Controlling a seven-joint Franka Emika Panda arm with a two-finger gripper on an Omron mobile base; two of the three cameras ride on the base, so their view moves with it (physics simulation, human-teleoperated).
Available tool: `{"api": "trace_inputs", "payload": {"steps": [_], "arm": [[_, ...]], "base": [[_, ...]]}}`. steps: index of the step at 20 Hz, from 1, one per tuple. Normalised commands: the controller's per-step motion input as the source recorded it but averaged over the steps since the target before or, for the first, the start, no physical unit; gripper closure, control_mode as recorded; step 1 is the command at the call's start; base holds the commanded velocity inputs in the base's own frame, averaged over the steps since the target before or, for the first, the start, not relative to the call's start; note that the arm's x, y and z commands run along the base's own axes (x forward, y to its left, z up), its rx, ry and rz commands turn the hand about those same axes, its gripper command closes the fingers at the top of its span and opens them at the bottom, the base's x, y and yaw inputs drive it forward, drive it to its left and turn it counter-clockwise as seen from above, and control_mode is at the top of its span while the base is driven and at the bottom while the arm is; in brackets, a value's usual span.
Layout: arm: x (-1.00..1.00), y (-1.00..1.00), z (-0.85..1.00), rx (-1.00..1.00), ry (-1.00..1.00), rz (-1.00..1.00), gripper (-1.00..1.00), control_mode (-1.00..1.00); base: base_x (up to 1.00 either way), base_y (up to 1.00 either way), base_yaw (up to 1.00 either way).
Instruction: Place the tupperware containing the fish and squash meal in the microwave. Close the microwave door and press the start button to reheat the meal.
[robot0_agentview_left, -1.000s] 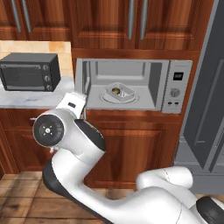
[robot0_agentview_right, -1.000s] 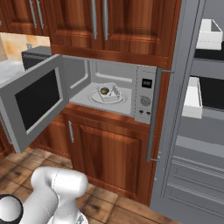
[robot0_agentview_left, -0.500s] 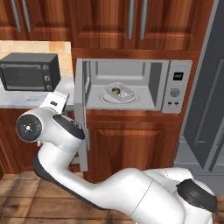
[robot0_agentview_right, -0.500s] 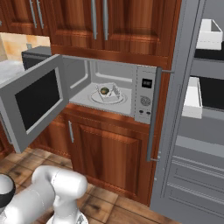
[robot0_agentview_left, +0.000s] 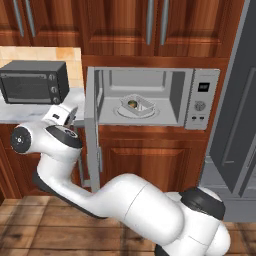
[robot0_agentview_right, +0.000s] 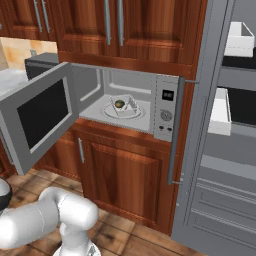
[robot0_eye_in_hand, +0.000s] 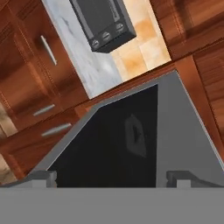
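With the tub (robot0_agentview_left: 136, 105) already sitting inside the microwave (robot0_agentview_right: 165, 107), well beyond the claw (robot0_eye_in_hand: 107, 177), the arm is swinging left behind the open door (robot0_eye_in_hand: 118, 135), claw fingers spread apart, lining up to push it closed.

Both base views face open microwave (robot0_agentview_left: 155, 100) from left, right; share its cavity. Hand view close on microwave door (robot0_eye_in_hand: 118, 140) window.
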Motion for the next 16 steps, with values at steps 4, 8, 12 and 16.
{"api": "trace_inputs", "payload": {"steps": [4,8,12,16], "arm": [[0.04,-0.52,-0.16,-0.03,0.00,-0.28,-1.00,-1.00],[-0.08,-0.91,-0.08,0.00,0.00,-0.25,-1.00,-1.00],[-0.04,-1.00,-0.11,0.00,0.00,-0.22,-1.00,-1.00],[0.01,-0.99,-0.20,0.00,0.00,-0.16,-1.00,-1.00]], "base": [[0.00,0.00,0.00],[0.00,0.00,0.00],[0.00,0.00,0.00],[0.00,0.00,0.00]]}}
